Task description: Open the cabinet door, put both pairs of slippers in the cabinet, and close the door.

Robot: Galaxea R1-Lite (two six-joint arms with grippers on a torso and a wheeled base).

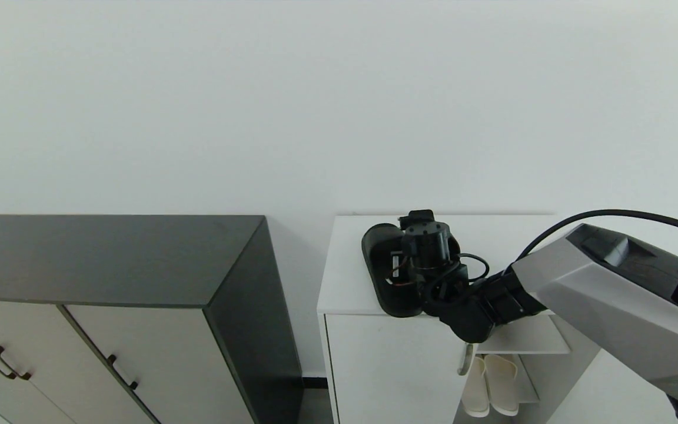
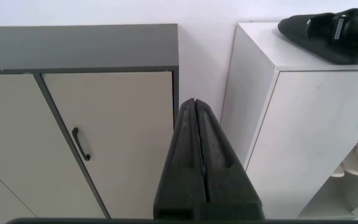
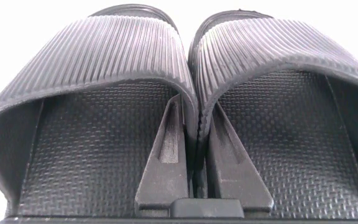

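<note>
Inside the white cabinet (image 1: pixel 345 277), on a low shelf of its open side, a pair of white slippers (image 1: pixel 489 391) stands side by side. On its top lie the black slippers (image 1: pixel 383 277). The right gripper (image 3: pixel 194 143) pinches their two inner strap walls together. The left gripper (image 2: pixel 196 109), pressed together and holding nothing, is before the dark-topped cabinet (image 1: pixel 109 259). Behind both cabinets is a plain white wall (image 1: pixel 339 88).

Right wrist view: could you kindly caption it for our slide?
Right gripper clamps the touching inner sides of the black slippers.
</note>
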